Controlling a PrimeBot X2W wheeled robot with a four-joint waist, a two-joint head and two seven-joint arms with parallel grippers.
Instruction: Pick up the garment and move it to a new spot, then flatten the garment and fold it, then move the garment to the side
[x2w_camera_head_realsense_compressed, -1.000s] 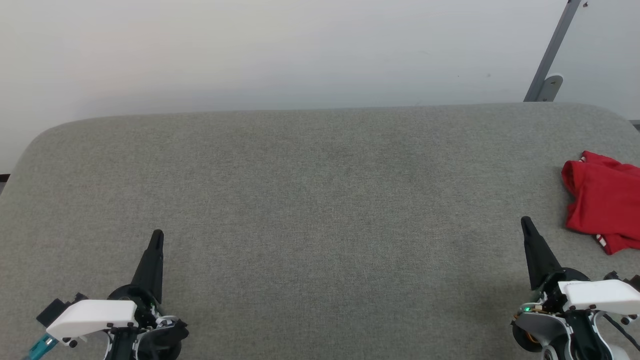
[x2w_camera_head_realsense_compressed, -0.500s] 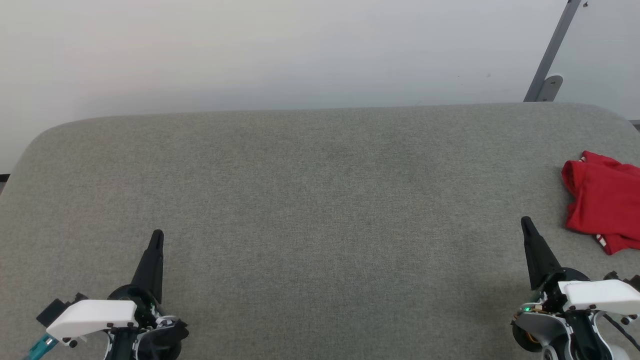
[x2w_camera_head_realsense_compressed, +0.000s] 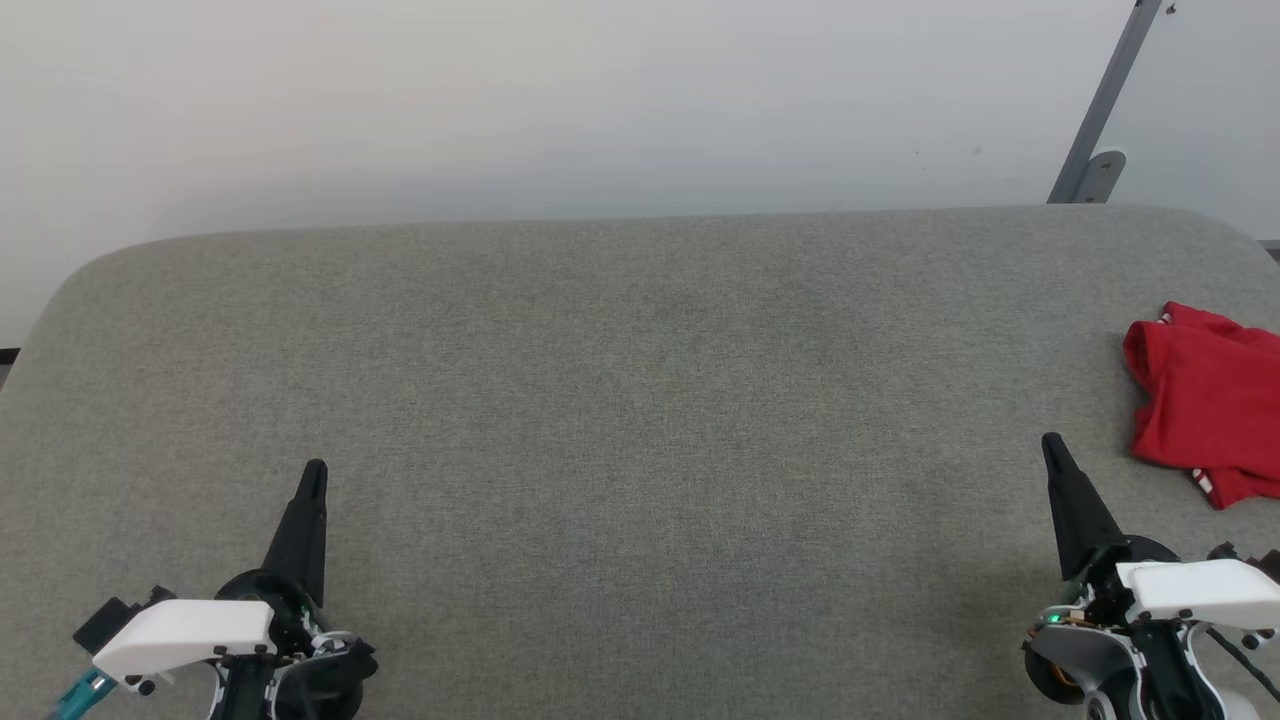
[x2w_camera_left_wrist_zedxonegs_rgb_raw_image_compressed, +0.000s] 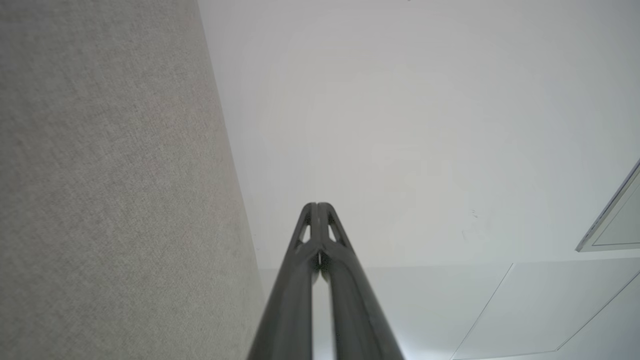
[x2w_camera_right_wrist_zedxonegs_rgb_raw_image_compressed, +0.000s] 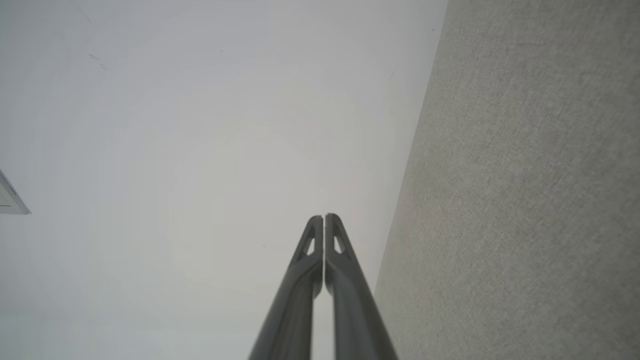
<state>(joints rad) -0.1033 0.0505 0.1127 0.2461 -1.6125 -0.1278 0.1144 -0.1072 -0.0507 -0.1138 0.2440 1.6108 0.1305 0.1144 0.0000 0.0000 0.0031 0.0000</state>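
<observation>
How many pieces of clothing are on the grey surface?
1: the red garment lies folded at the right edge of the grey surface, just right of the right gripper. The frame cuts it off, so more may be hidden.

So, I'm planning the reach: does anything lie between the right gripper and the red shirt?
No. In the head view the stretch between the right gripper and the shirt is bare grey surface.
</observation>
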